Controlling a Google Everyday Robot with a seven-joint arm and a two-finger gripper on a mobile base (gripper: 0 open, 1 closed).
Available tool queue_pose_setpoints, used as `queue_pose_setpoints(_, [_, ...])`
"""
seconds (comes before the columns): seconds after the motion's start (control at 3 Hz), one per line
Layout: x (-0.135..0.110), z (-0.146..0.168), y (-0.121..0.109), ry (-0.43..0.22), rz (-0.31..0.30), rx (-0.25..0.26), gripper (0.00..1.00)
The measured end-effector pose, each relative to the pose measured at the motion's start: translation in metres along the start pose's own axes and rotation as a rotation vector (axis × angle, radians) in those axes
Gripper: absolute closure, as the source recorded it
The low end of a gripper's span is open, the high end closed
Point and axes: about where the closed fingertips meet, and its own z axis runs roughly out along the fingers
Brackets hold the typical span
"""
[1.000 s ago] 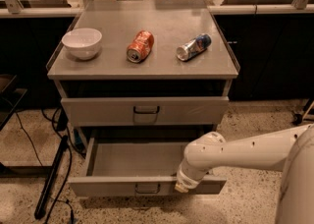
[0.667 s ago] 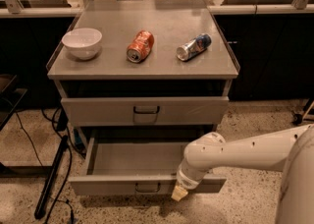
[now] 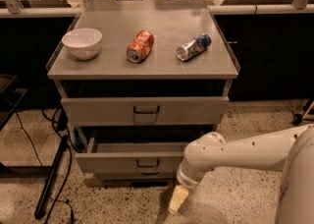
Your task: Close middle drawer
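The middle drawer is a wide grey drawer with a low front panel and a small centre pull. It stands partly pulled out below the taller-fronted top drawer. The lowest drawer front shows just beneath it. My gripper hangs near the floor, below and in front of the middle drawer's right end. The white wrist above it is right against the right end of the drawer's front panel.
On the cabinet top are a white bowl, an orange can and a blue-silver can, both cans lying down. A black stand leg and cables lie on the floor at the left. Dark counters stand behind.
The middle drawer has slid in a good way and sticks out much less. My gripper has barely moved.
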Motion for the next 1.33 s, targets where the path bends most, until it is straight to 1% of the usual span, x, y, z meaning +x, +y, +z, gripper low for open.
queue_pose_setpoints(0.33, [0.0,0.0,0.0,0.0,0.0,0.0,0.19])
queue_pose_setpoints(1.0, [0.0,0.0,0.0,0.0,0.0,0.0,0.65])
queue_pose_setpoints(1.33, [-0.0024,0.0038,-0.0079,0.007,0.009,0.006,0.89])
